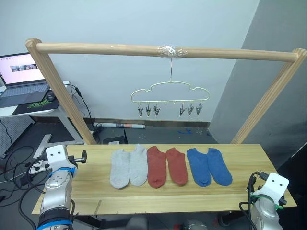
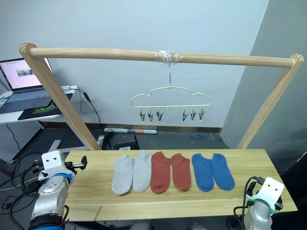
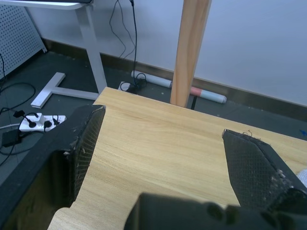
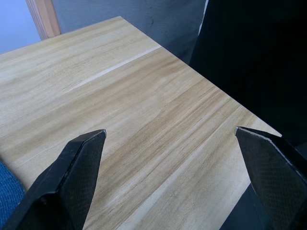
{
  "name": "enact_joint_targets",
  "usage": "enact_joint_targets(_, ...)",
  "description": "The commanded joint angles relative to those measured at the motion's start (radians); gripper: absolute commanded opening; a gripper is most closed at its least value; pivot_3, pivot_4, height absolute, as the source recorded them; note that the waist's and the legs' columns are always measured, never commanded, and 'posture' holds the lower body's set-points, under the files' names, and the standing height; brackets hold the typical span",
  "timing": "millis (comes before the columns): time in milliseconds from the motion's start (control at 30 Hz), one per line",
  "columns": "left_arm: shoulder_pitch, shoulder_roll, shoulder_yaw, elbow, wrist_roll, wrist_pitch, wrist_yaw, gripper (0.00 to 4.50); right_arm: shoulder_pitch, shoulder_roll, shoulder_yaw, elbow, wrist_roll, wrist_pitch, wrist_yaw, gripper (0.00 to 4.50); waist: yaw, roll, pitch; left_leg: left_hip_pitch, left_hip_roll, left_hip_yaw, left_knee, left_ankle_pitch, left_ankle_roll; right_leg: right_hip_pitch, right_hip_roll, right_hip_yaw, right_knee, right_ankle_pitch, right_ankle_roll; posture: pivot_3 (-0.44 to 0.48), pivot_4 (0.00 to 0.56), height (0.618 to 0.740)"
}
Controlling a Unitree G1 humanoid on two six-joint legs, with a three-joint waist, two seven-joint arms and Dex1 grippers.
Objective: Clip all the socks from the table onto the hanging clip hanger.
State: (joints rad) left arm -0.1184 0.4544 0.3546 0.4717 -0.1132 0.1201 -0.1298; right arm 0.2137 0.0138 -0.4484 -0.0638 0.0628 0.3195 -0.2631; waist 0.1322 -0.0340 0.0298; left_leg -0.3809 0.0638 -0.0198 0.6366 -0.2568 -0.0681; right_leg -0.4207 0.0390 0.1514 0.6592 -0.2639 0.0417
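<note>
Several socks lie side by side in the middle of the table point(image 1: 91, 189): two light grey socks point(image 1: 129, 167), two rust red socks point(image 1: 166, 166) and two blue socks point(image 1: 209, 166). Above and behind them the pale wire clip hanger point(image 1: 170, 92) hangs by its hook from the pole, its clips empty. My left gripper point(image 3: 165, 158) hovers open over the table's left end, well left of the grey socks. Over the table's right front corner my right gripper point(image 4: 175, 165) is open, with a bit of blue sock point(image 4: 8, 191) beside one finger. Neither holds anything.
A round wooden pole frame point(image 1: 163, 50) spans the table, its slanted legs point(image 1: 64, 96) rising behind both ends. A side desk with a laptop point(image 1: 21, 76) stands at the far left. Cables and a power strip point(image 3: 36, 123) lie on the floor there.
</note>
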Motion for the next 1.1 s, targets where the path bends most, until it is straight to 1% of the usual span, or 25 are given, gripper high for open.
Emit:
enact_joint_targets(33,-0.017,0.01,0.015,-0.031,-0.005,-0.021,0.011,4.46,-0.013,-0.007,-0.004,-0.015,0.007,-0.015,-0.007,4.5,0.0,0.0,0.0,0.0,0.0,0.0,0.0,0.0,0.0,0.0,0.0,0.0,0.0,0.0,0.0,0.343,0.0,0.74)
enact_joint_targets(300,-0.023,0.011,0.023,-0.039,-0.014,-0.025,0.015,4.46,-0.02,-0.008,-0.001,-0.006,0.002,-0.016,-0.012,4.5,0.001,-0.001,-0.001,0.0,0.0,0.0,0.0,0.0,0.0,0.0,0.0,0.0,0.001,0.0,0.0,0.342,0.002,0.74)
enact_joint_targets(467,-0.022,0.009,0.032,-0.05,-0.033,-0.03,0.003,4.46,-0.018,-0.011,0.0,-0.014,-0.002,-0.012,-0.013,4.5,0.001,-0.001,-0.001,0.001,0.0,0.0,0.0,0.0,0.0,0.0,0.0,0.0,0.001,0.0,0.0,0.335,0.016,0.74)
enact_joint_targets(600,-0.004,0.007,0.037,-0.085,-0.073,-0.022,-0.033,4.46,-0.012,-0.025,0.03,-0.039,-0.022,-0.013,0.005,4.5,0.0,0.0,-0.001,0.001,0.0,0.0,0.0,0.0,0.0,0.0,0.0,0.0,0.001,0.0,0.0,0.332,0.023,0.74)
enact_joint_targets(700,0.031,0.006,0.031,-0.161,-0.098,-0.011,-0.072,4.46,-0.009,-0.032,0.061,-0.064,-0.025,-0.004,0.021,4.5,-0.003,0.0,0.0,0.001,0.0,0.0,0.0,0.0,0.0,0.0,0.0,0.0,0.002,0.0,0.0,0.331,0.03,0.74)
enact_joint_targets(800,0.067,0.005,0.017,-0.27,-0.117,0.008,-0.108,4.46,-0.013,-0.058,0.133,-0.107,-0.038,0.006,0.08,4.5,-0.003,0.002,0.001,0.001,0.0,0.0,0.0,0.0,0.0,0.0,0.0,0.0,0.002,-0.001,-0.001,0.329,0.039,0.74)
enact_joint_targets(933,0.105,-0.01,-0.021,-0.436,-0.148,0.03,-0.16,4.46,-0.039,-0.135,0.291,-0.185,-0.029,0.023,0.258,4.5,-0.004,0.003,0.004,0.001,0.0,0.0,0.0,0.0,0.0,0.0,0.0,0.001,0.002,-0.001,-0.001,0.329,0.05,0.74)
enact_joint_targets(1033,0.123,-0.025,-0.074,-0.53,-0.147,0.055,-0.191,3.87,-0.065,-0.202,0.388,-0.231,-0.03,0.035,0.371,4.5,-0.003,0.006,0.007,0.002,0.0,0.0,0.001,0.0,0.0,0.0,0.0,0.001,0.003,-0.001,-0.001,0.325,0.056,0.74)
enact_joint_targets(1100,0.117,-0.033,-0.113,-0.574,-0.136,0.074,-0.197,3.32,-0.089,-0.24,0.436,-0.26,-0.013,0.052,0.446,4.5,-0.001,0.006,0.009,0.002,0.0,0.0,0.001,0.0,0.0,0.001,0.0,0.001,0.002,-0.001,-0.001,0.32,0.065,0.74)
